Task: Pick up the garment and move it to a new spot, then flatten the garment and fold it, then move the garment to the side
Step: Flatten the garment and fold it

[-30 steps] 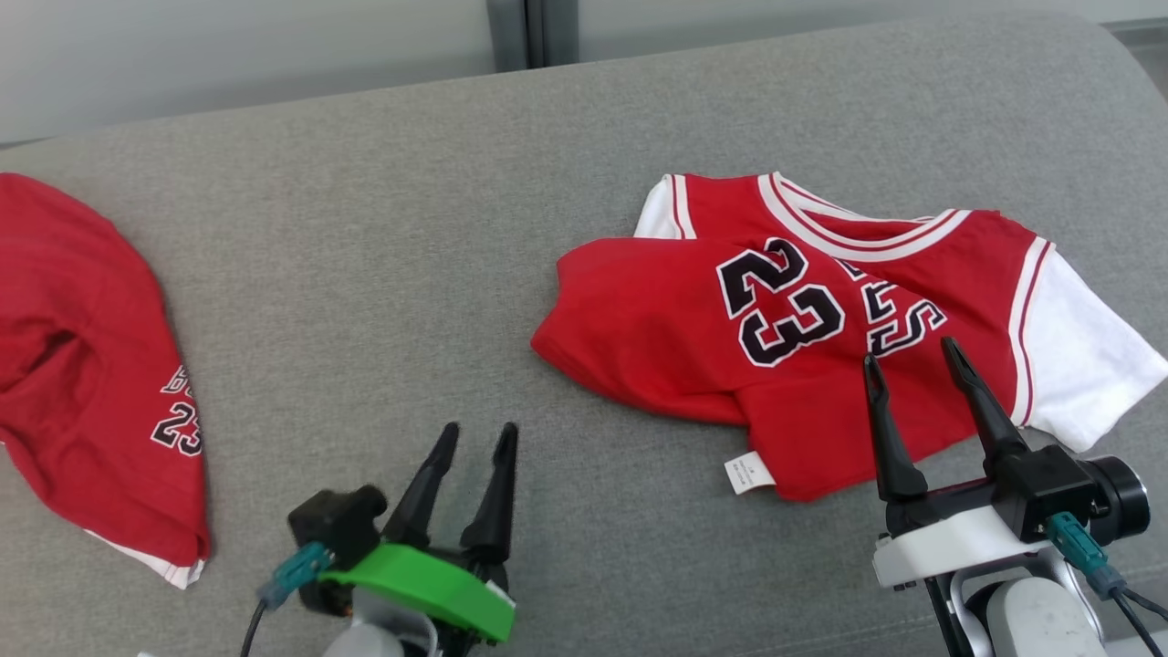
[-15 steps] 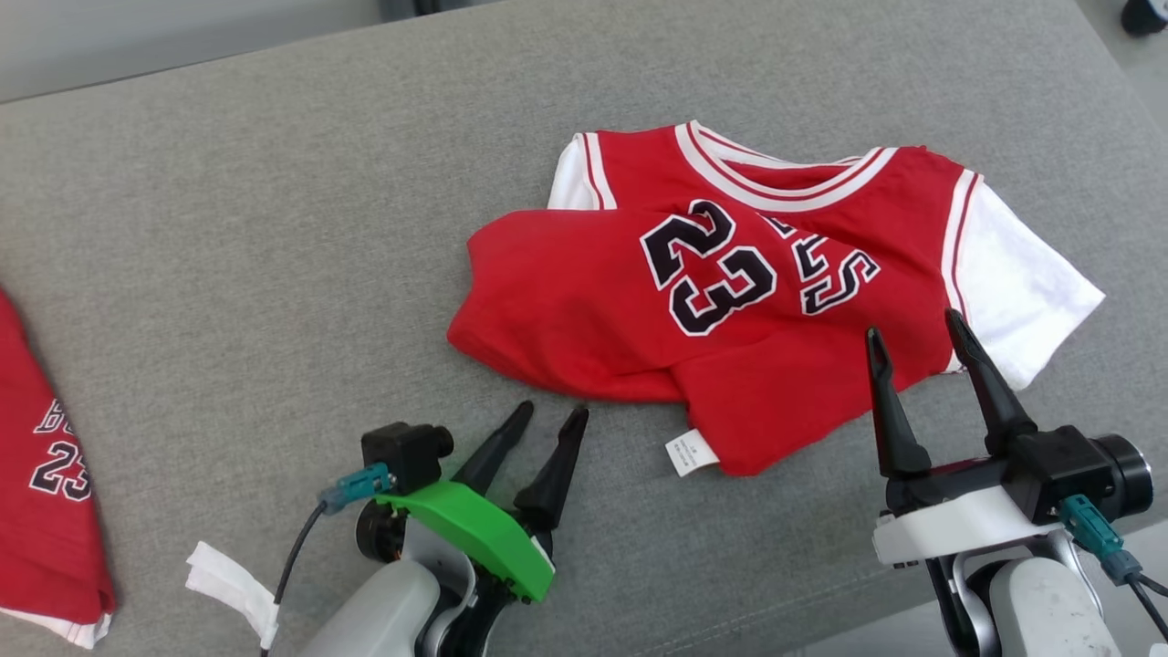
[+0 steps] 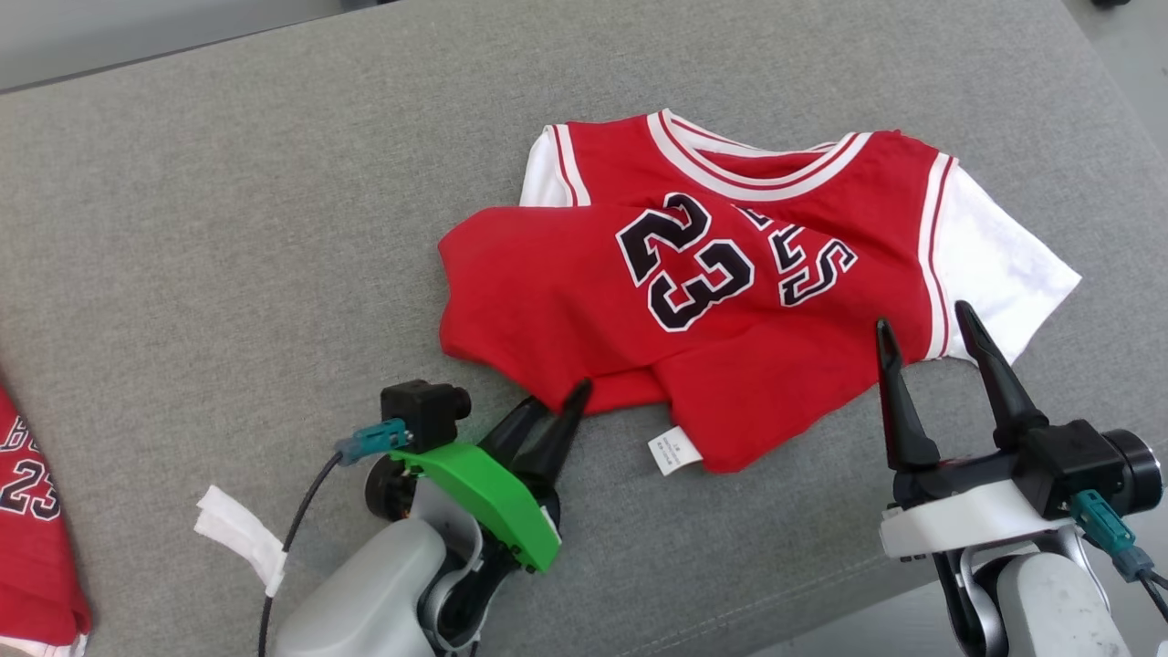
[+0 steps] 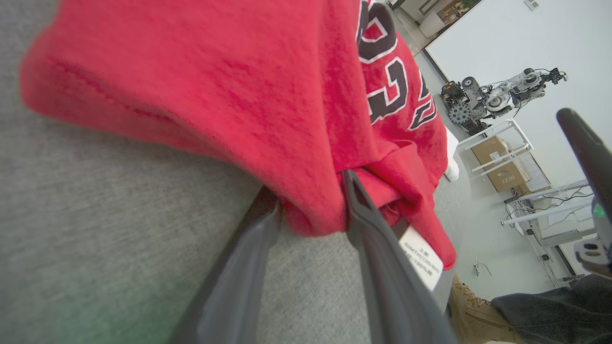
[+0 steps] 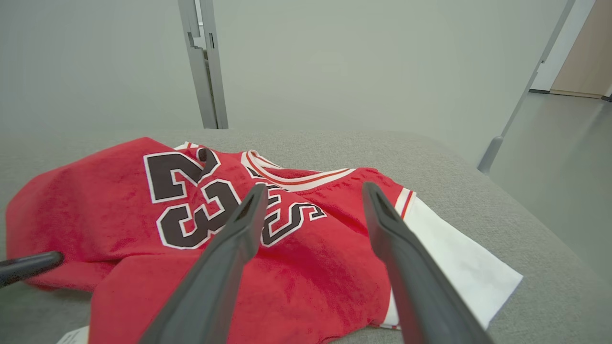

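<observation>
A grey woven upholstered cushion [image 3: 274,228] runs across the head view, its seamed front edge at 5 o'clock. The red jersey [image 3: 730,274], numbered 23 and with white sleeves and a striped collar, lies rumpled on it from the centre out toward 2 o'clock. Its lower part is folded up over the chest, and a white care label [image 3: 673,451] sticks out at its near hem. The left gripper [image 3: 561,394], at 6 o'clock, has its fingers drawn close and pinches a fold of the jersey's near hem; the left wrist view shows red cloth bunched between them. The right gripper [image 3: 922,315], at 4 o'clock, has its fingers spread wide over the jersey's near right corner and holds nothing. A second red garment [image 3: 27,511] with the same number lies at 8 o'clock, well apart.

Beyond the cushion the right wrist view shows a plain pale wall with a grey metal post [image 5: 203,62] at 11 o'clock. The left wrist view shows a white wall, a cardboard box [image 4: 502,165] on a white rack at 3 o'clock, and a person's tan boot [image 4: 471,310] at 5 o'clock.
</observation>
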